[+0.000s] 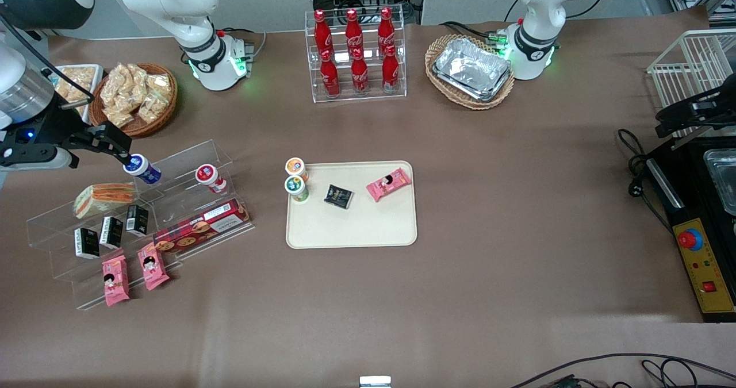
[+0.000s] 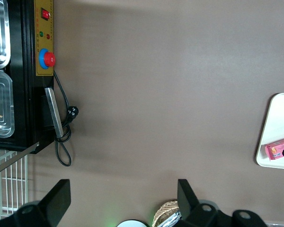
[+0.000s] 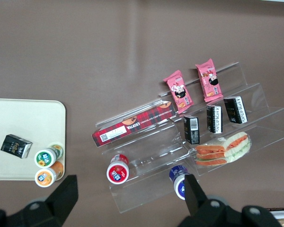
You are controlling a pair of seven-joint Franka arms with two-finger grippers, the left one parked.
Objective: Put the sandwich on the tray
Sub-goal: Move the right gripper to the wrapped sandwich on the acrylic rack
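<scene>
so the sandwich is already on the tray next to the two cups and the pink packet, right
Not quite. The sandwich lies on the clear stepped shelf toward the working arm's end of the table, as the front view shows. The tray holds only the two cups, a black packet and the pink packet. The gripper hangs open above the shelf, farther from the camera than the sandwich.

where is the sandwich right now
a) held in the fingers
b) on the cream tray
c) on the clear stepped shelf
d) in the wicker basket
c: the sandwich lies on the top step of the clear stepped shelf, above the small black boxes, well apart from the tray. The gripper hangs open above the shelf, holding nothing.
</scene>
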